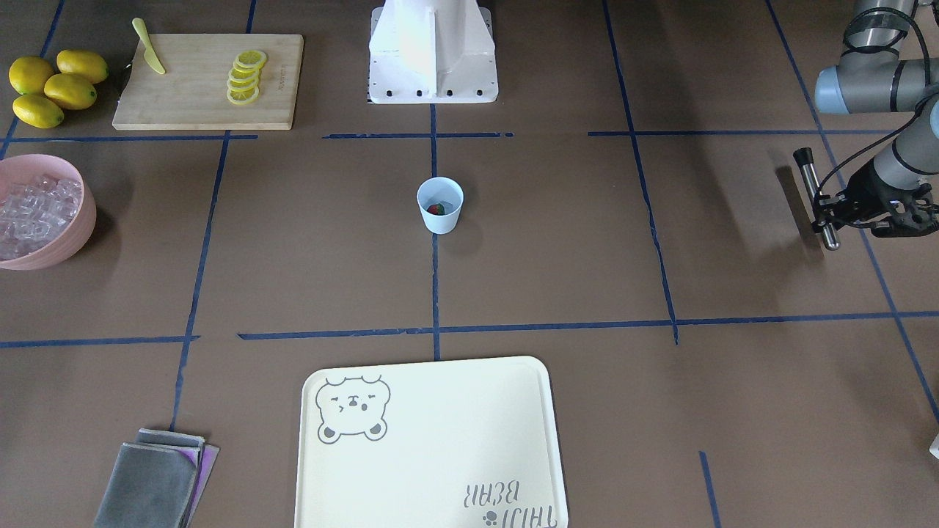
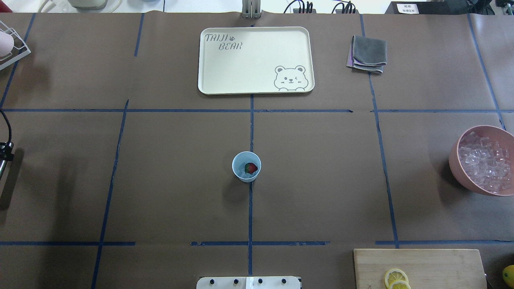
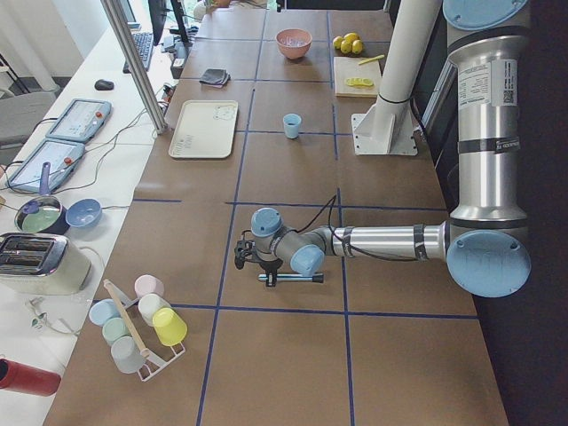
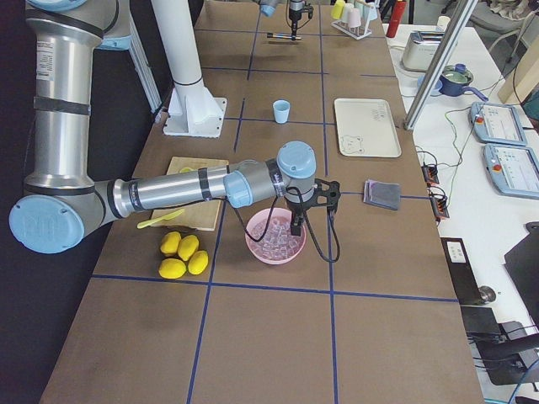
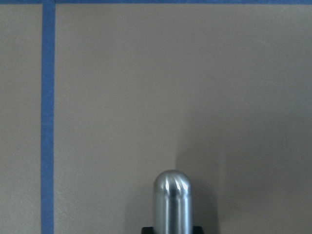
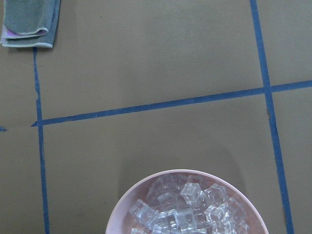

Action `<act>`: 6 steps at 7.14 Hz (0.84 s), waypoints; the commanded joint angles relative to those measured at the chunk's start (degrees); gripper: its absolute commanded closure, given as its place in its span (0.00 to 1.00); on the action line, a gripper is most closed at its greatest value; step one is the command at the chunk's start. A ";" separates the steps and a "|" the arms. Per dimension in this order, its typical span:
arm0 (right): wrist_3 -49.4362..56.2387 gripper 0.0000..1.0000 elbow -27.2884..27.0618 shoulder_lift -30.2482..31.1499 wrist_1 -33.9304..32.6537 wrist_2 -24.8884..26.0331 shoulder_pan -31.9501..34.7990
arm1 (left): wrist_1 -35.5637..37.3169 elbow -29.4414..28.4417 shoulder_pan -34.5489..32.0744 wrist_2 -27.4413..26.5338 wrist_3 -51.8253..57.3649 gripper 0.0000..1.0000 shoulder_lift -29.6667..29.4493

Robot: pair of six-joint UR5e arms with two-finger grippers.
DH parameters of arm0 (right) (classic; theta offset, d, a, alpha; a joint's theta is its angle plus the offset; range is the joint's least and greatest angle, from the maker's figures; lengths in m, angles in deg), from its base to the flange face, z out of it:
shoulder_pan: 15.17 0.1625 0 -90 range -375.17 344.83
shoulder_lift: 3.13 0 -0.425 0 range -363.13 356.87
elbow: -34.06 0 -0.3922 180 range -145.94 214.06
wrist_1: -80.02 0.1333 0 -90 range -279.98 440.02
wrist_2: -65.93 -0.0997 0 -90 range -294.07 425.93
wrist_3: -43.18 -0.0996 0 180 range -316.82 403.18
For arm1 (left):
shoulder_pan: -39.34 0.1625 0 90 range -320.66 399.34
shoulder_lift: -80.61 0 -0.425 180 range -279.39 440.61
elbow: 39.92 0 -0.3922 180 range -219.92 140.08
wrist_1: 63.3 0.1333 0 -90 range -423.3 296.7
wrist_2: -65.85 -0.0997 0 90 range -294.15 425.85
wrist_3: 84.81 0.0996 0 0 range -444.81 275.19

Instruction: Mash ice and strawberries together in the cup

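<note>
**Cup at the table's centre, muddler held off to the robot's left**

The table (image 2: 172, 180) is covered in brown paper marked into squares with blue tape. The pale blue cup (image 2: 246, 167) stands upright at the middle, on a tape line, with the red strawberry (image 2: 251, 167) inside. On the far side from the robot lie a cream bear-print tray (image 2: 257, 60) and folded grey cloths (image 2: 367, 54). On the robot's right sit a pink bowl (image 2: 455, 160) of ice cubes (image 2: 484, 166), a wooden cutting board (image 1: 183, 95) with lemon slices (image 1: 246, 77) and a yellow knife (image 1: 149, 56), and four whole lemons (image 1: 55, 88). Beyond the table's far edge a white side bench (image 3: 80, 177) carries a toaster (image 3: 31, 262), and a rack of coloured cups (image 3: 142, 328) stands at the table's left end.

The left gripper (image 1: 832, 209) is clamped on a metal muddler (image 1: 813, 180), well apart from the cup; its wrist camera sees only the rounded tip over bare paper. The right gripper (image 4: 296, 227) hangs over the pink bowl, and its fingers are wide apart. The overhead view crops the bowl, the board and both arms. Pale bits beside the strawberry are too small to make out.
</note>
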 commanded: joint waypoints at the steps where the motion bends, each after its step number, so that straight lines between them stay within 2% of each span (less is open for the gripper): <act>1: -0.02 0.01 0.00 0.00 0.05 -0.10 0.00 | -0.02 -0.68 0.13 -2.60 1.86 1.00 -0.20; 2: 0.07 0.01 0.00 0.00 0.05 -0.10 0.00 | -0.02 -0.69 0.13 -2.80 2.04 1.00 -0.29; 4: 0.07 0.01 0.00 0.18 0.05 -0.10 0.00 | -0.02 -0.78 0.04 -2.80 1.69 0.86 -0.29; 5: -0.02 0.01 -0.09 0.26 0.05 -0.10 0.00 | -0.02 -0.78 0.13 -2.80 1.78 0.59 -0.37; 6: 0.07 0.01 -0.09 0.18 0.05 -0.10 0.08 | -0.02 -0.78 0.13 -2.80 1.60 0.17 -0.37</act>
